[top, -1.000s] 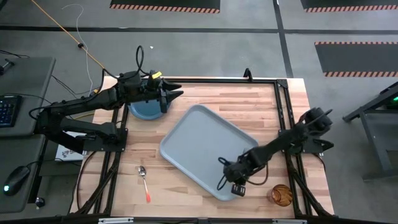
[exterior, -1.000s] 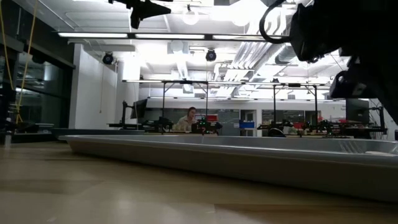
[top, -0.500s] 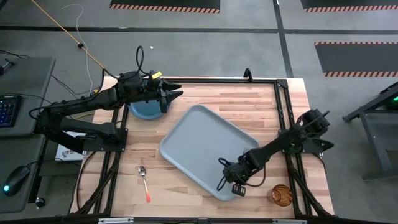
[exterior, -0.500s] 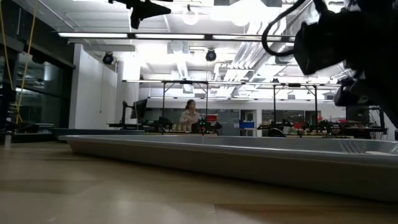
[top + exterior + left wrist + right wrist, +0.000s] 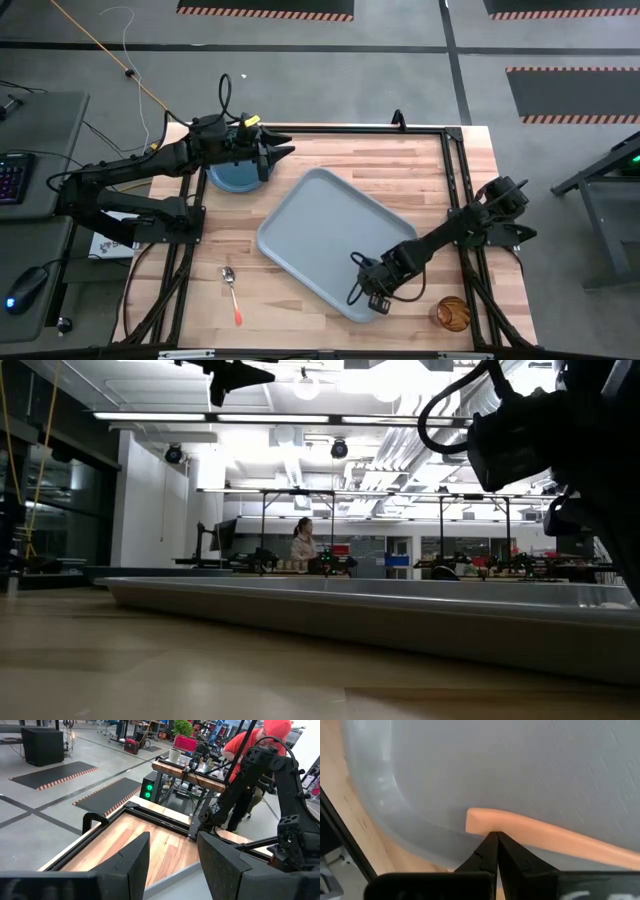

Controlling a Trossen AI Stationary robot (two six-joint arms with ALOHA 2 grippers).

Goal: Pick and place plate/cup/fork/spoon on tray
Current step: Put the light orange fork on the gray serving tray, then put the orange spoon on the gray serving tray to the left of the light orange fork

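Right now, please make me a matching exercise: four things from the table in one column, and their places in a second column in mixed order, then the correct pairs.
Things:
1. plate
2. cup
3. spoon
4. fork

Places:
A. on the bare wood, near the table's front right corner
B. lying in the tray, by its lip
C. under the left hand, at the table's back left
D. on the bare wood, left of the tray, near the front edge

Pairs: 1-C, 2-A, 3-D, 4-B

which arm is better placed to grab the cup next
Right. Its claw is over the tray's near corner by the fork, close to the cup; the left claw hovers over the plate.
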